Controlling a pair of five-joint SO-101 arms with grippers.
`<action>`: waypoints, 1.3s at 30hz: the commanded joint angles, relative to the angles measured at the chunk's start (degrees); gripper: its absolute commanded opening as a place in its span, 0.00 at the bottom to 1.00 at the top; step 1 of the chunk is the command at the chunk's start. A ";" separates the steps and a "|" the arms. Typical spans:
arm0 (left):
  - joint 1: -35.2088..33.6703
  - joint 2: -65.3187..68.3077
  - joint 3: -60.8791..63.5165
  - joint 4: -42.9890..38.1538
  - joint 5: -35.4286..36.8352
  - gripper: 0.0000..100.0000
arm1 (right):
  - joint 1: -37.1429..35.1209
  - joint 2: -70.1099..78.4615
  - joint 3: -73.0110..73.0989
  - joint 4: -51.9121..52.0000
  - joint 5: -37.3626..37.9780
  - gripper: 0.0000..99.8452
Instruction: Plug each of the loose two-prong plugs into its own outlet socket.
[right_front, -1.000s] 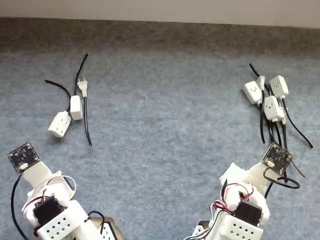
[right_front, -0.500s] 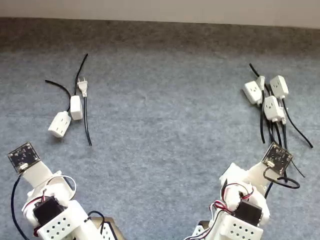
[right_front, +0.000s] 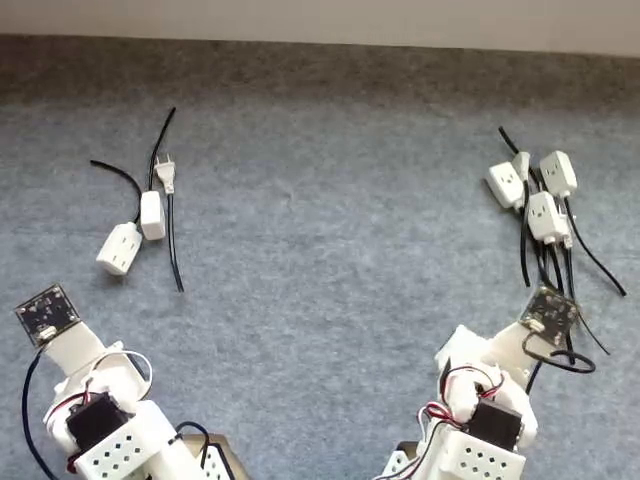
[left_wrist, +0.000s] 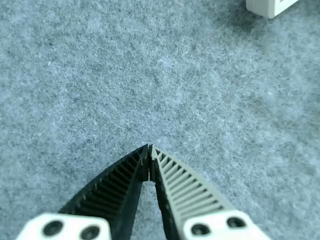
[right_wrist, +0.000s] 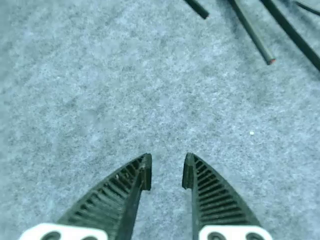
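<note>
**Both arms hang back from the plugs**

The loose two-prong plug (right_front: 165, 172) lies on the grey mat (right_front: 320, 290), prongs pointing away from the arms, with a black cord (right_front: 173, 250) trailing back toward them. Just beside the plug, on the arms' side, sits a small white block (right_front: 151, 214). A step farther from the plug the same way, an outlet socket (right_front: 119, 248) lies tilted, right next to that block.

Well apart from the plug, again on the arms' side, stands the left arm (right_front: 90, 400). The left gripper (left_wrist: 149, 152) hangs over bare mat with its fingertips pressed together on nothing. A white corner (left_wrist: 270, 6) shows ahead of it; which piece that is, I cannot tell.

Far across the mat from the plug, a cluster of three white sockets (right_front: 544, 215) lies tangled in black cords (right_front: 525, 250). The right arm (right_front: 490, 400) sits nearer that cluster than the plug. The right gripper (right_wrist: 166, 172) holds its fingertips slightly apart over the mat, gripping nothing, with cord ends (right_wrist: 250, 30) lying ahead.
</note>
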 joint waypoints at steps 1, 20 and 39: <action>-0.57 -0.31 0.92 0.35 0.35 0.03 | -11.38 -0.13 8.75 0.13 -0.18 0.12; -0.57 -0.31 0.92 0.35 0.35 0.03 | -36.09 -0.13 8.75 -0.22 -0.26 0.12; -0.57 -0.31 0.92 0.35 0.35 0.03 | 1.45 3.03 -19.91 -31.08 29.71 0.12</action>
